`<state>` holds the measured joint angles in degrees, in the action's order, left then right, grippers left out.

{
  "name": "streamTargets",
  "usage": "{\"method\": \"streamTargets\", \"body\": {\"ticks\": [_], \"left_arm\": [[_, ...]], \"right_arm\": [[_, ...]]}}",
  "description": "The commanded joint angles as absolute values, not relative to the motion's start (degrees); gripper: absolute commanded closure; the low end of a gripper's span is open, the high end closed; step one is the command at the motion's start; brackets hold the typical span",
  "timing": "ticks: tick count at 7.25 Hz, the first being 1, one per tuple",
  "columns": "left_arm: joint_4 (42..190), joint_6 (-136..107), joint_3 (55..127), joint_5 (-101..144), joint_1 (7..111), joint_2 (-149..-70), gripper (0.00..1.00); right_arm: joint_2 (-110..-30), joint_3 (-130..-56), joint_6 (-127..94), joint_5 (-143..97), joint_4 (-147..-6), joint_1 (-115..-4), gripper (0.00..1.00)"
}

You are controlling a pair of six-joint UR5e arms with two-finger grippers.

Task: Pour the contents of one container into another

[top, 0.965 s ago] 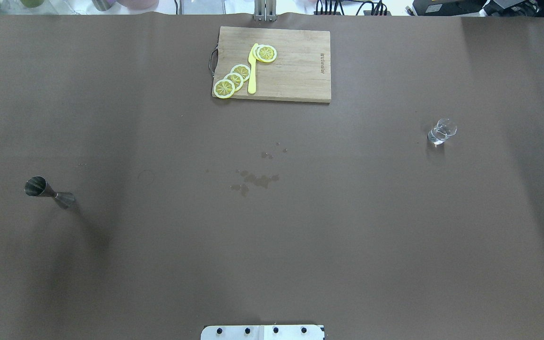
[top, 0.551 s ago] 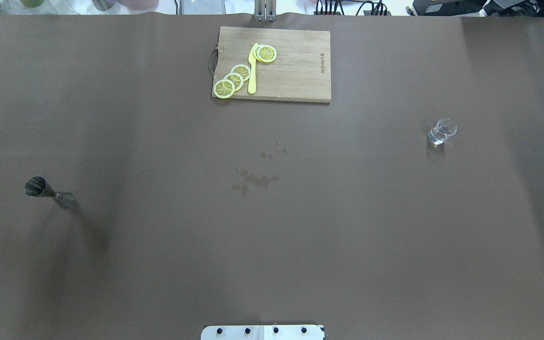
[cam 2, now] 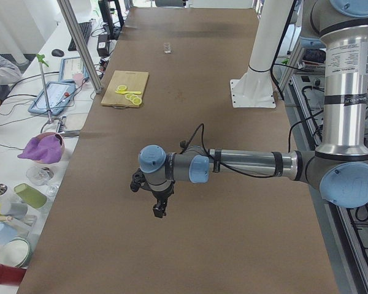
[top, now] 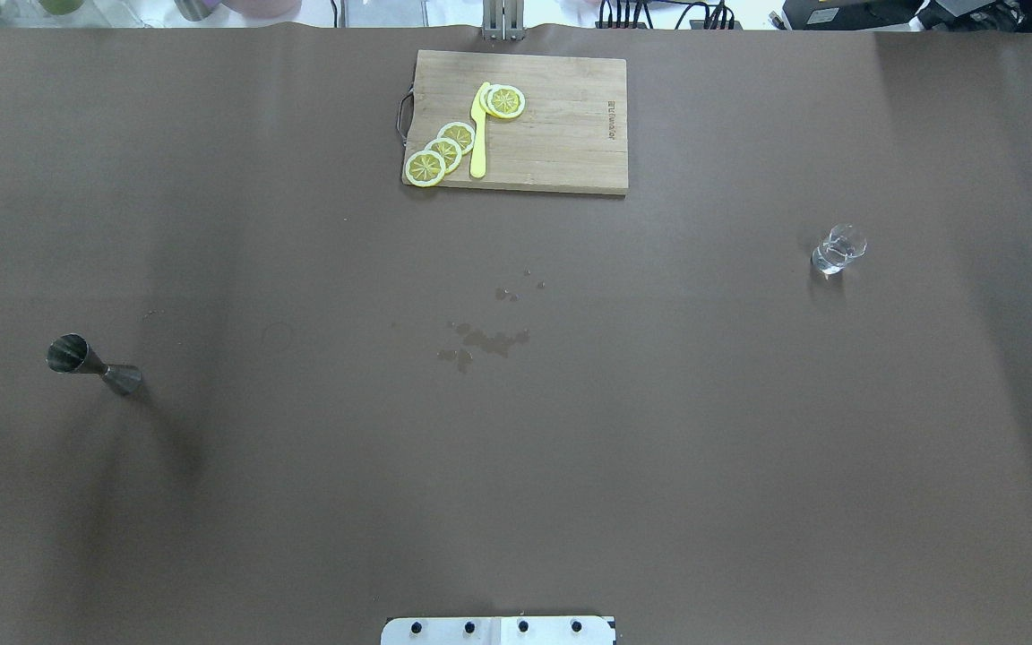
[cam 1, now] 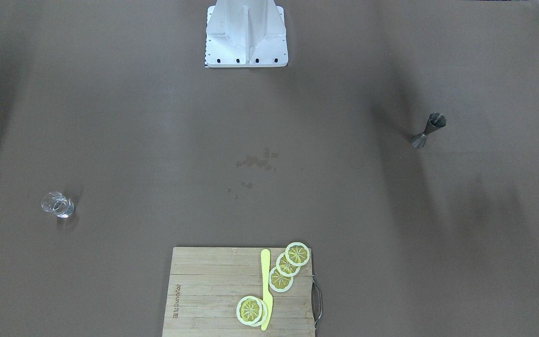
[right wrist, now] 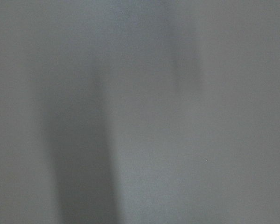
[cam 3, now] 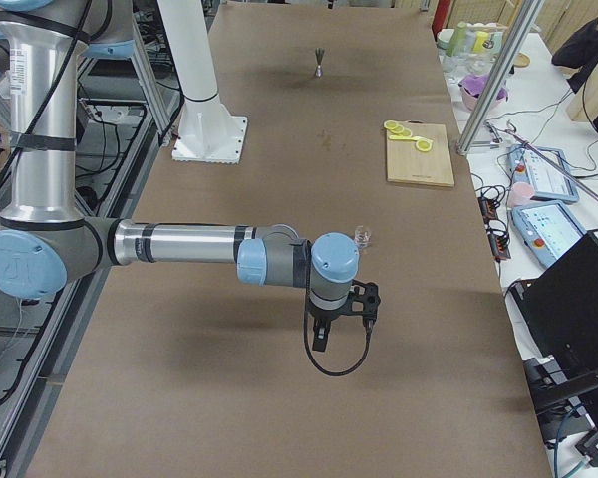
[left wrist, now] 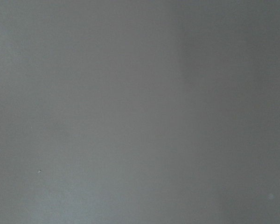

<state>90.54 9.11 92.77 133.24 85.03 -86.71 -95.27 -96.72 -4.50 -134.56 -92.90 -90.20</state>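
Note:
The small clear glass (top: 837, 249) stands upright on the brown table cover at the right, also seen in the front-facing view (cam 1: 58, 204) and beside the near arm in the right side view (cam 3: 361, 236). The grey hourglass jigger (top: 93, 365) stands upright far to the left (cam 1: 428, 130) (cam 3: 320, 64). Neither gripper appears in the overhead or front views. My left gripper (cam 2: 159, 210) hangs over the table's left end, and my right gripper (cam 3: 320, 337) hangs just short of the glass. Open or shut, I cannot tell. Both wrist views show only blurred cover.
A wooden cutting board (top: 570, 134) with several lemon slices (top: 444, 150) and a yellow knife (top: 478, 134) lies at the far middle edge. Dried spill stains (top: 485, 340) mark the centre. The robot's base plate (top: 498, 630) sits at the near edge.
The glass, jigger and board stay where they were. Only the soft shadows on the cover shift slightly.

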Motion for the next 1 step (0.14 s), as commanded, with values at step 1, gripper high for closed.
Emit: {"method": "streamTargets", "body": {"ticks": [1], "left_arm": [[90.27, 9.14, 90.09, 133.5, 89.56, -87.1, 0.02]], "right_arm": [[-95.1, -96.68, -4.48, -134.56, -92.9, -90.18, 0.0]]}}
